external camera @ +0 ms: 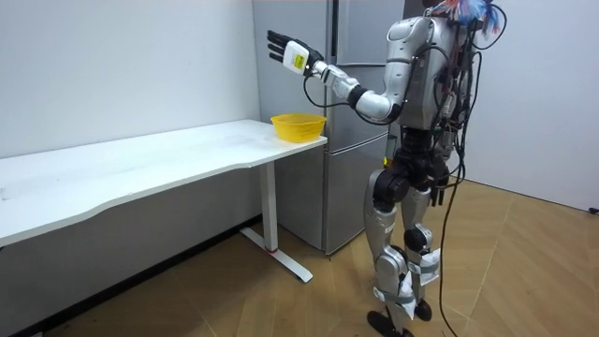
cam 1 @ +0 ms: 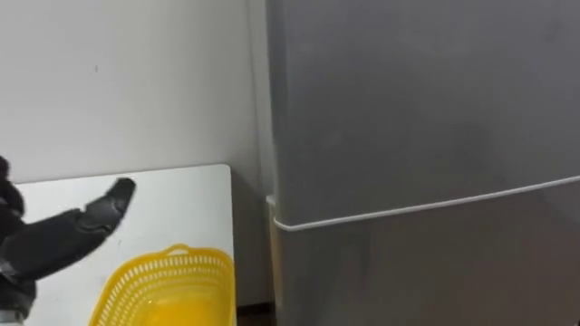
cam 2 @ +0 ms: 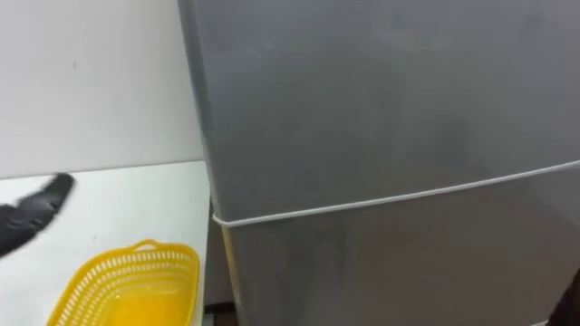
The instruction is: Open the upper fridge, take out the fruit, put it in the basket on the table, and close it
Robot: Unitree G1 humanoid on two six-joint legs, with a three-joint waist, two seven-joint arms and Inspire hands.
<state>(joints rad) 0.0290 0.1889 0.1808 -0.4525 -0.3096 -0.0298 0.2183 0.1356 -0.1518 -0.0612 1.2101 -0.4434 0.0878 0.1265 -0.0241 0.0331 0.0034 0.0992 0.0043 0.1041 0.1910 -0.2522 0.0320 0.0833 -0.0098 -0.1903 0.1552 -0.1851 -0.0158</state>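
A grey fridge stands right in front of me, its upper door (cam 1: 417, 100) shut. A thin pale seam (cam 1: 426, 204) divides that door from the lower door (cam 1: 435, 272), which is shut too. My left hand (cam 1: 63, 235) is raised to the left of the fridge, above the white table, its dark fingers straight and holding nothing. In the room view the same hand (external camera: 285, 49) is stretched out at about shoulder height with the fingers spread, a little short of the fridge's left edge.
A yellow plastic basket (cam 1: 168, 290) sits on the white table (cam 1: 181, 199) at the end next to the fridge. The table runs along a white wall (cam 1: 118, 81). I stand on a wooden floor (external camera: 524, 271) close to the fridge.
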